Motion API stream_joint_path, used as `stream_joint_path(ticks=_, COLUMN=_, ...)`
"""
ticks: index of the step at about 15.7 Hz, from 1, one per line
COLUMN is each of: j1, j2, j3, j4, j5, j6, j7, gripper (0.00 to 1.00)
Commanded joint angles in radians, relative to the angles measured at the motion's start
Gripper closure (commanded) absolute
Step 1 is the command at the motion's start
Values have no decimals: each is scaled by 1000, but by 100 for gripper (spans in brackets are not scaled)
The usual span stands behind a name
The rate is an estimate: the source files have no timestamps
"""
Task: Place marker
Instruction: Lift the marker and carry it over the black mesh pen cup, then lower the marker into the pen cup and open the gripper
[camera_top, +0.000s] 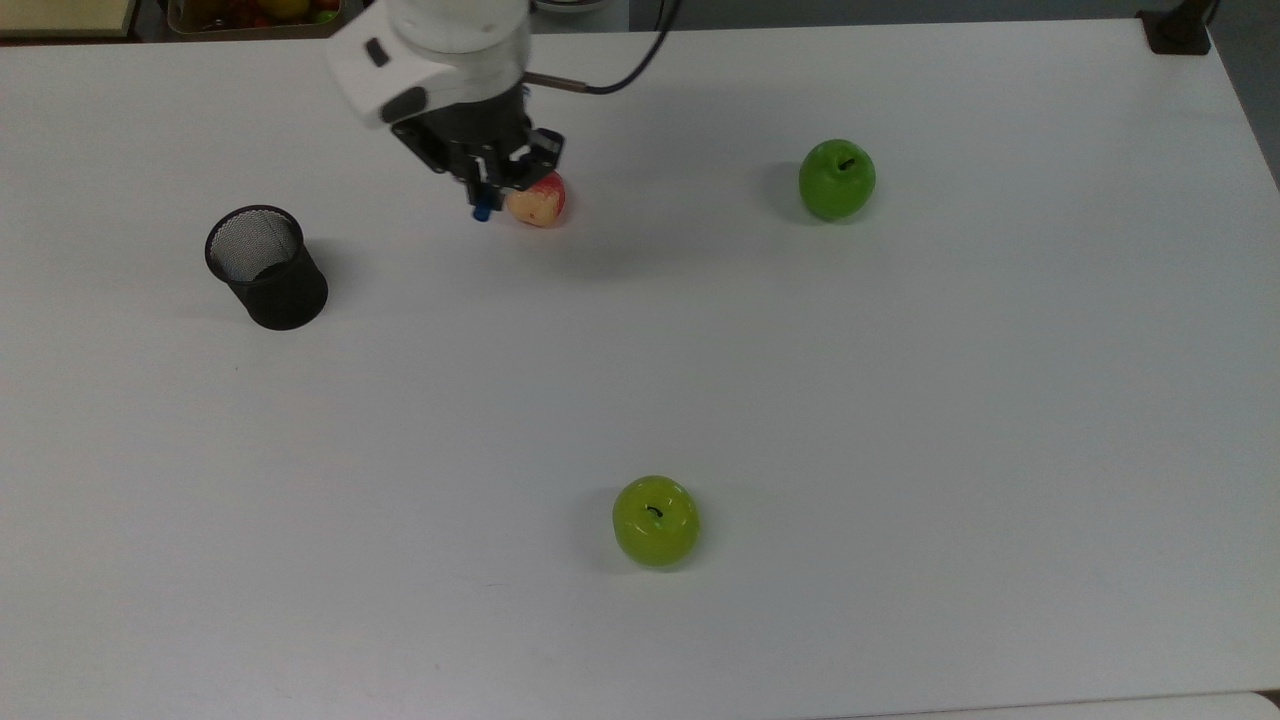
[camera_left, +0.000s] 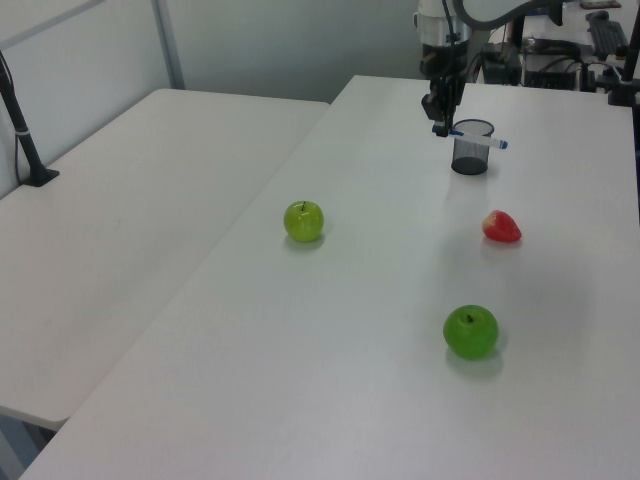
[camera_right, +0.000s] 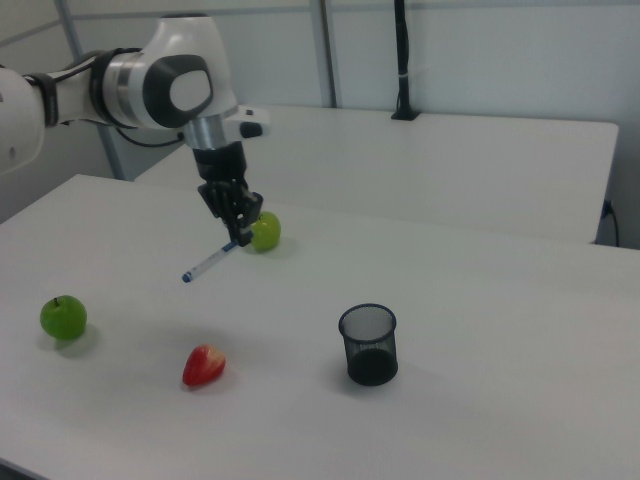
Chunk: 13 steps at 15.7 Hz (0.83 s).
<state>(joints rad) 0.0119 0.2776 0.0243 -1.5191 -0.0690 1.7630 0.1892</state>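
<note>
Marker: the marker (camera_right: 212, 262) hangs in the air, held by one end in the gripper (camera_right: 235, 233), its barrel slanting down toward the right view's 8 o'clock; in the left view it (camera_left: 478, 138) sticks out level toward 3 o'clock, across the rim of the cup (camera_left: 470, 147).
Gripper: clenched on the marker's end, pointing down, well above the surface (camera_top: 900, 400); in the top view it (camera_top: 487, 180) sits at about 2 o'clock from the cup (camera_top: 266, 267), with the marker's blue tip (camera_top: 482, 211) poking out below it.
Cup: a black mesh pen cup, upright, mouth open and seemingly empty, apart from the gripper in the top view.
Step in hand: judged a carry, the marker lifted and on its way toward the cup, not yet over its mouth.
Next move: likely to bring the marker above the mouth, tilt it nearer upright so the low end goes in first, then let go; a slanted barrel could catch the rim or tip the light cup.
Other things: a red strawberry-like fruit (camera_top: 537, 198) lies just beside the gripper at 3 o'clock in the top view; two green apples (camera_top: 836, 179) (camera_top: 655, 520) sit well apart from the cup.
Writing: blue print on the barrel cannot be read; no brand shows elsewhere.
</note>
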Motion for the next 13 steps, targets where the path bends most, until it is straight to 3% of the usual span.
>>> stream_joint_path(ticks=1, j1=-73, j2=6, j3=-23, j4=7, j5=-9, j6=-5, j7=-118, gripper=93)
stream_joint_path(ticks=5, j1=-134, j2=17, j3=-64, j4=2, j5=-5, j6=140, j7=-172, gripper=93)
stream_joint_path(ticks=13, j1=-248, j2=63, j3=-67, j4=-9, j5=-3, j6=418, j7=-192, gripper=93)
